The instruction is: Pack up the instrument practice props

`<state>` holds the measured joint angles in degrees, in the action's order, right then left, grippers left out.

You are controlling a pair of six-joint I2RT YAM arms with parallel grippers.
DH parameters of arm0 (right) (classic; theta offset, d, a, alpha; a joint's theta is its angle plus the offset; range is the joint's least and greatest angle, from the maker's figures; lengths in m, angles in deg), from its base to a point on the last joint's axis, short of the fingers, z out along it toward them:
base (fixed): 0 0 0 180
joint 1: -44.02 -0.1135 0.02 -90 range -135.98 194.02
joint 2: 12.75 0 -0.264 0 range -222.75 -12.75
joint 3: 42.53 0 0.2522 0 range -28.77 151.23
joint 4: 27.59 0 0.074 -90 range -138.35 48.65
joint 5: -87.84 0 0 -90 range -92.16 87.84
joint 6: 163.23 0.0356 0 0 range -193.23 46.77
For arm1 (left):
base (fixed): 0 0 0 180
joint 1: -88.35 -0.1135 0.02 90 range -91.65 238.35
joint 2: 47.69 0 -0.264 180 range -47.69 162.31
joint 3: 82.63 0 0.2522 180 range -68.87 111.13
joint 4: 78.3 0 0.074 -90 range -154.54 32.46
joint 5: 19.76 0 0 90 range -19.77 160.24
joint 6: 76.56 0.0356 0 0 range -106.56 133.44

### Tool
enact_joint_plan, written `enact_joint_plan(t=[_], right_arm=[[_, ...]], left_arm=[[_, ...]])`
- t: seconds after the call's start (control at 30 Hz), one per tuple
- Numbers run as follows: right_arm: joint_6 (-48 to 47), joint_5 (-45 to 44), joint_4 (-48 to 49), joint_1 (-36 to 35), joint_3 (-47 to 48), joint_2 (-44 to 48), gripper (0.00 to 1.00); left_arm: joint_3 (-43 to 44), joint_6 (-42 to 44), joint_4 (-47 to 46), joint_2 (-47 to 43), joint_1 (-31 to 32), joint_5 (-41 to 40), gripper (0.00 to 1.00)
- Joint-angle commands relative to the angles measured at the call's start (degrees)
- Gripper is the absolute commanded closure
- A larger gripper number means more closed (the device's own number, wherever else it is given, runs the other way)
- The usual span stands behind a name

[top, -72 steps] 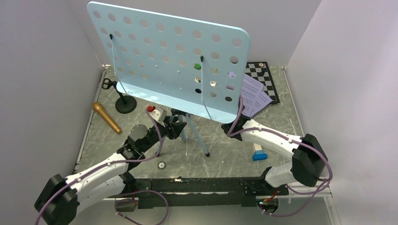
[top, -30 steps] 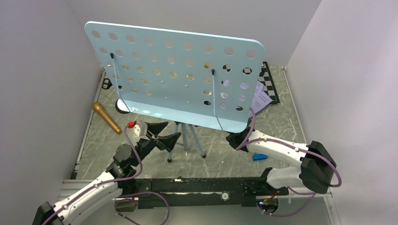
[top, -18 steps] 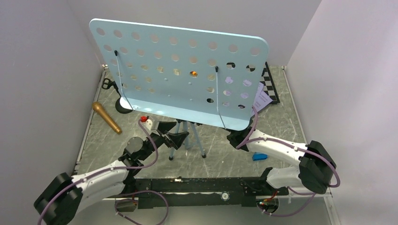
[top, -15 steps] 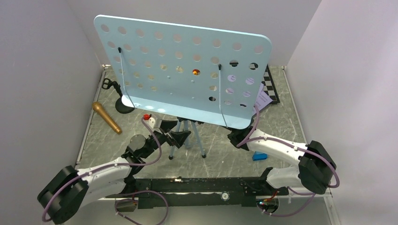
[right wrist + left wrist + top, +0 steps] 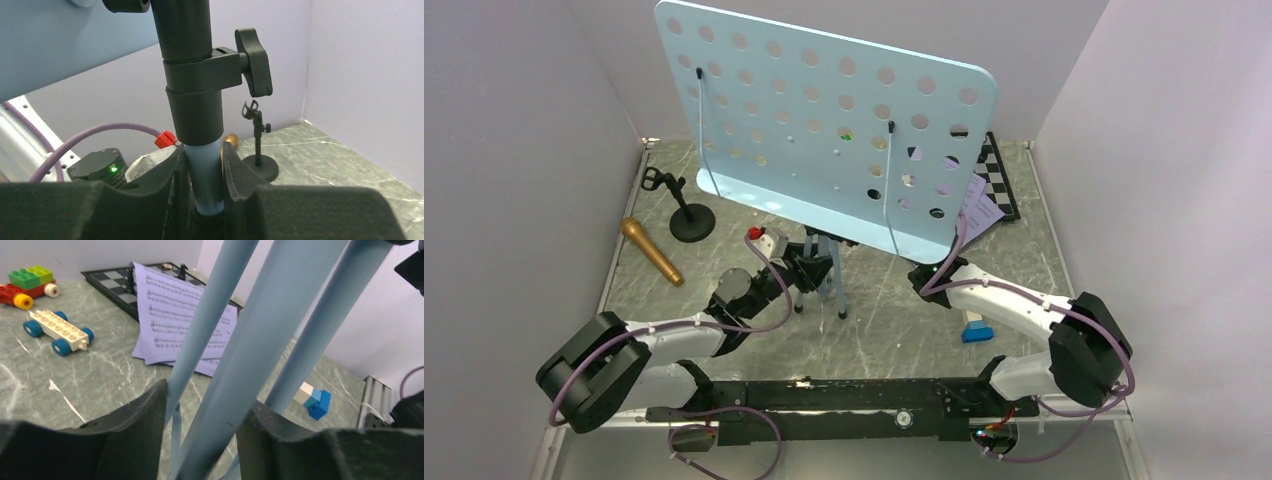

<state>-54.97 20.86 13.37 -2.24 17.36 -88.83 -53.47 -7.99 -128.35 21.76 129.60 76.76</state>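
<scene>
The light-blue music stand stands mid-table, its hole-punched desk (image 5: 824, 130) tilted and facing me. My left gripper (image 5: 809, 272) is closing around the stand's legs (image 5: 225, 365), which lie close together between its pads (image 5: 145, 410). My right gripper (image 5: 204, 185) is shut on the stand's blue pole (image 5: 205, 170), just under the black clamp collar; in the top view the desk hides it. The gold-brown microphone (image 5: 652, 252) and the small black mic stand (image 5: 689, 215) are at the left. The sheet-music pages (image 5: 185, 315) lie at the back right, partly on the chessboard.
The chessboard (image 5: 999, 170) is at the back right. A white brick car with blue wheels (image 5: 57, 332) and a colourful brick piece (image 5: 25, 285) sit behind the music stand. A small blue brick (image 5: 976, 328) lies by my right arm. Walls close in on three sides.
My left gripper, open a second ago, has moved in and is closing on the legs, which have drawn together. The stand has shifted back and its desk has swung.
</scene>
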Motion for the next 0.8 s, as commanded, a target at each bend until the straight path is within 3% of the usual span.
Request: enact_joint_plan(t=[0.0, 0.1, 0.13, 0.47, 0.77], right_arm=[[6.85, 8.14, -17.22, -1.96, -1.08, -3.63, 1.0], [7.71, 8.32, -17.14, -1.95, 0.28, -3.6, 1.0], [8.09, 8.41, -17.11, -1.98, 0.81, -3.52, 1.0], [12.8, 10.48, -15.17, -1.94, 6.25, -4.08, 1.0], [26.42, 15.15, -9.33, -1.99, 11.75, -4.81, 1.0]], left_arm=[[3.58, -0.7, -4.18, 2.75, -0.65, -2.61, 0.65], [3.81, 0.26, -1.78, 0.84, -0.58, -3.51, 0.96], [3.89, 0.74, -0.56, -0.37, -0.62, -3.95, 1.0], [6.03, 4.95, 13.93, -15.08, -0.58, -5.89, 1.0], [9.96, 5.22, 28.02, -27.29, -0.6, -6.35, 1.0]])
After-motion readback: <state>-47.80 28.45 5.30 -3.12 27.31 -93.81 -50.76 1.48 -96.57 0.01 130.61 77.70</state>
